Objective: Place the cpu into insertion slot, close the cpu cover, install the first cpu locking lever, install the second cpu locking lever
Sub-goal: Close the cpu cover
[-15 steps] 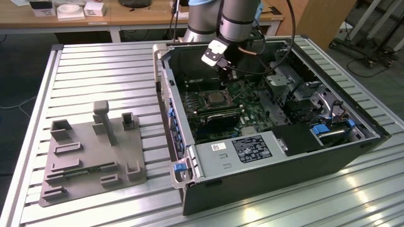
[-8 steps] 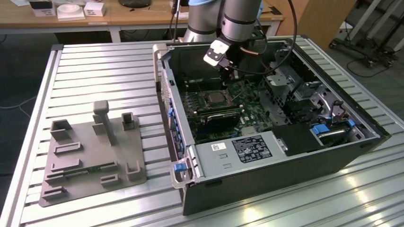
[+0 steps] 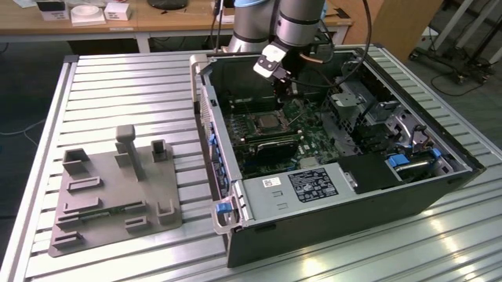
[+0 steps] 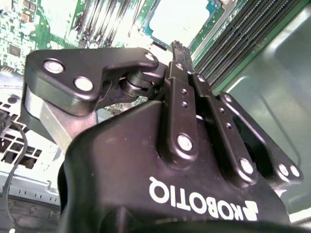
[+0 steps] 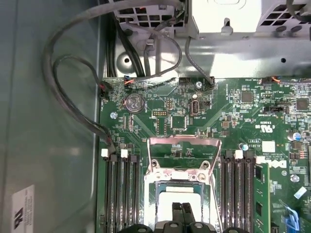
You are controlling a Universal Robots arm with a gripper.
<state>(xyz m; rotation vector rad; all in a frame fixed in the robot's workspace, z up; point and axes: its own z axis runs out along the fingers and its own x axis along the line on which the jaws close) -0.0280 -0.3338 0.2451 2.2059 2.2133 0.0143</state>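
Silvery rim of the insertion slot (image 5: 149,204) hemmed by black memory slots (image 5: 119,194) on both flanks; cpu (image 5: 165,208) flat inside it; cpu cover (image 5: 183,145) tipped up on its hinge, clear of the chip. Open computer case (image 3: 314,235) with walls close around the board, grey cables (image 5: 73,73) looping beside it; broad bare slatted table (image 3: 117,76) on the exterior view's left, grey fixture plate (image 3: 117,194) at lower left. Arm (image 3: 298,23) steep from the upper centre of the exterior view down into the case; gripper (image 3: 287,93) pointing down over the cpu, contact not discernible; fingers (image 5: 176,213) pinched narrow, nearly together, nothing seen between them.
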